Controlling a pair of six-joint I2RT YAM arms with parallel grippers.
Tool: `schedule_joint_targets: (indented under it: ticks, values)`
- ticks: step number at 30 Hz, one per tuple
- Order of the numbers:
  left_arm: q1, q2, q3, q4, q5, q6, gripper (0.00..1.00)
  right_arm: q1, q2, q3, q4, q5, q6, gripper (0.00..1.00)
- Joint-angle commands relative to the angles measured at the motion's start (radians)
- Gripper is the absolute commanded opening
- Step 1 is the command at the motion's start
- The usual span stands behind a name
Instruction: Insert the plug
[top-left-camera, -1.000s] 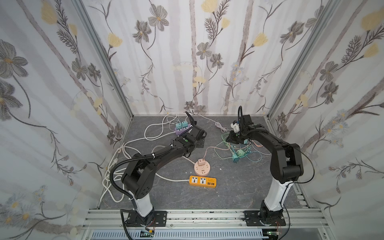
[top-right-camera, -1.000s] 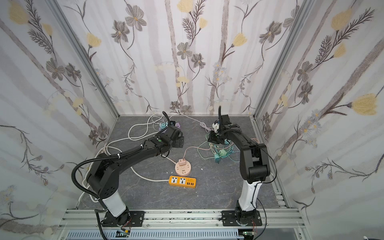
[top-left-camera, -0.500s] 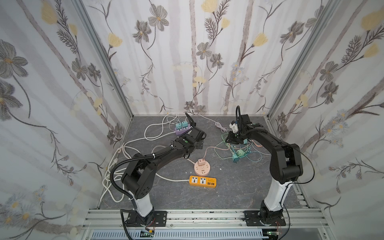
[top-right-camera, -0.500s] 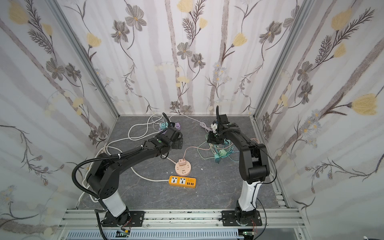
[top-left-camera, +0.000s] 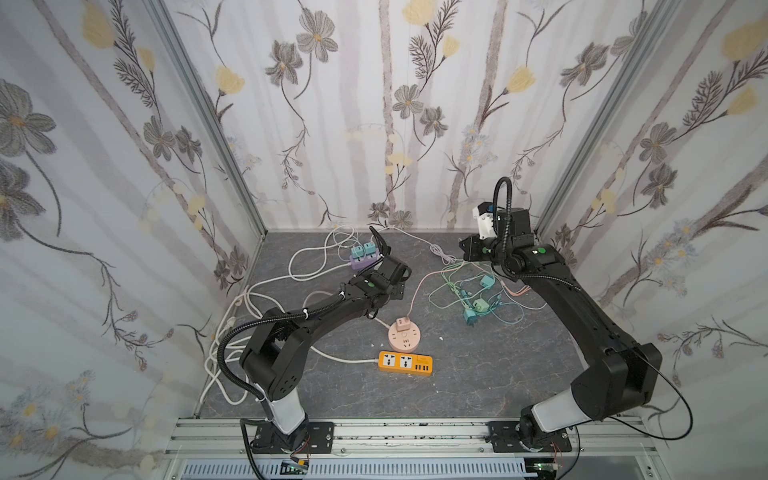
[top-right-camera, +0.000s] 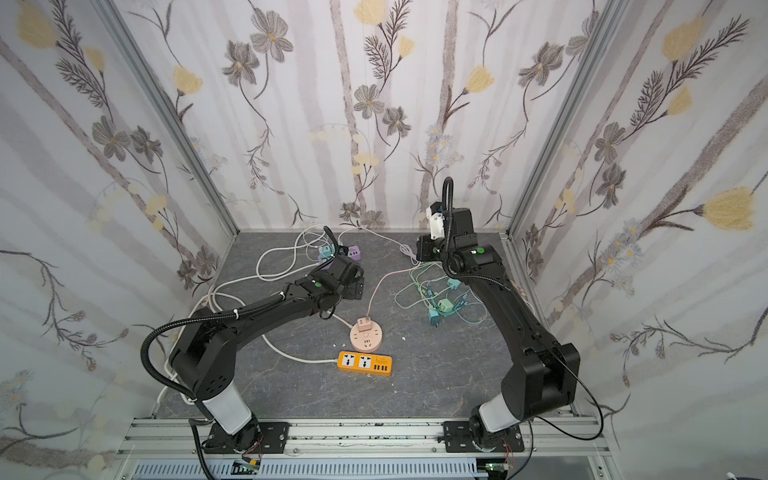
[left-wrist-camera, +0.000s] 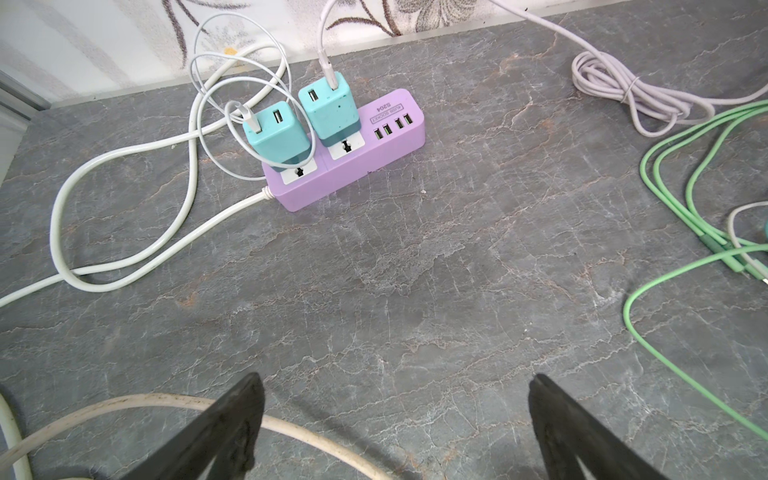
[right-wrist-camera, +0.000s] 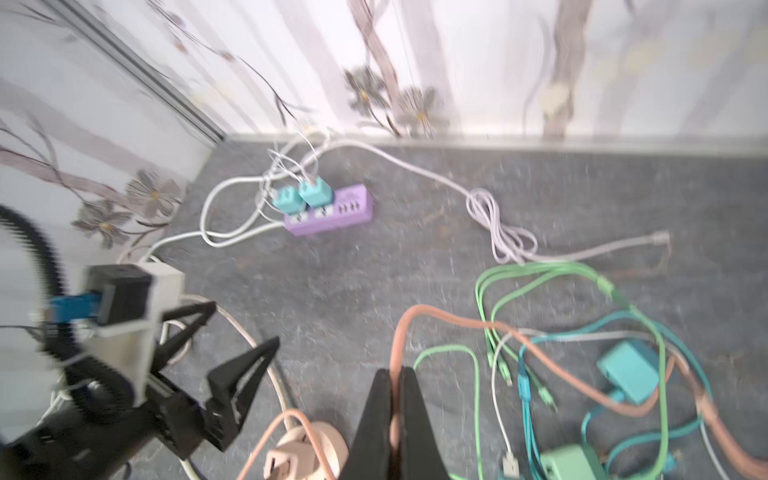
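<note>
- Right gripper (right-wrist-camera: 392, 372): jaws are pressed flat together, with the salmon cable (right-wrist-camera: 436, 313) pinched between them.
- Left gripper (left-wrist-camera: 395, 380): jaws are spread wide and nothing is held; it is poised over bare mat and a white cord (left-wrist-camera: 137, 399).
- Teal plug (top-left-camera: 485, 282) and green plug (top-left-camera: 481, 306): both are found loose in the cable tangle at 2 o'clock on the mat (top-left-camera: 478, 374), as seen in both top views.
- Round pink socket (top-left-camera: 405, 338): it is set near mat centre, and a salmon charger (top-left-camera: 402, 323) is seated in it.
- Orange power strip (top-left-camera: 405, 361): it is laid just beside the round pink socket, at its 6 o'clock.
- Purple power strip (top-left-camera: 360, 262): it is placed at 11 o'clock, with two teal chargers plugged into it.
</note>
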Motion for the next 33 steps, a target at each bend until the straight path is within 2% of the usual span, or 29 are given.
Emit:
schedule_joint_targets:
  ticks: [1, 4, 7, 10, 12, 14, 17, 20, 24, 26, 29, 30, 31, 33]
  values:
    - [0.001, -0.012, -0.005, 0.032, -0.003, 0.001, 1.0, 0.031, -0.017, -0.003, 0.223, -0.023, -0.083, 0.0]
    - [0.009, -0.052, -0.038, 0.087, 0.052, 0.046, 1.0, 0.076, 0.013, 0.03, 0.269, -0.101, -0.144, 0.0]
    - [0.042, -0.137, -0.102, 0.19, 0.176, 0.114, 1.0, 0.125, 0.055, 0.083, 0.274, -0.203, -0.173, 0.0]
    - [0.105, -0.233, -0.194, 0.358, 0.454, 0.139, 1.0, 0.175, 0.079, 0.127, 0.292, -0.266, -0.177, 0.0]
    - [0.146, -0.283, -0.278, 0.539, 0.654, 0.144, 0.99, 0.206, 0.089, 0.158, 0.295, -0.267, -0.175, 0.0]
    - [0.153, -0.295, -0.337, 0.688, 0.707, 0.183, 0.98, 0.221, 0.09, 0.168, 0.31, -0.278, -0.153, 0.0]
    - [0.154, -0.244, -0.324, 0.754, 0.757, 0.264, 0.95, 0.225, 0.08, 0.157, 0.36, -0.328, -0.093, 0.0]
    - [0.156, -0.156, -0.269, 0.848, 0.9, 0.278, 0.93, 0.227, 0.068, 0.136, 0.397, -0.373, -0.066, 0.0]
    - [0.15, 0.007, -0.204, 1.154, 1.139, 0.176, 0.9, 0.226, 0.053, 0.101, 0.42, -0.387, -0.057, 0.0]
    - [0.144, 0.085, -0.144, 1.216, 1.208, 0.126, 0.88, 0.227, 0.055, 0.091, 0.427, -0.393, -0.042, 0.0]
    - [0.139, 0.17, -0.124, 1.432, 1.227, -0.008, 0.86, 0.227, 0.056, 0.072, 0.45, -0.388, -0.017, 0.0]
    - [0.14, 0.19, -0.123, 1.498, 1.219, -0.051, 0.82, 0.227, 0.056, 0.067, 0.452, -0.38, -0.015, 0.0]
    - [0.141, 0.199, -0.123, 1.517, 1.206, -0.064, 0.73, 0.227, 0.052, 0.062, 0.453, -0.37, -0.013, 0.0]
    - [0.14, 0.2, -0.132, 1.468, 1.149, -0.019, 0.44, 0.225, 0.044, 0.05, 0.46, -0.359, -0.012, 0.0]
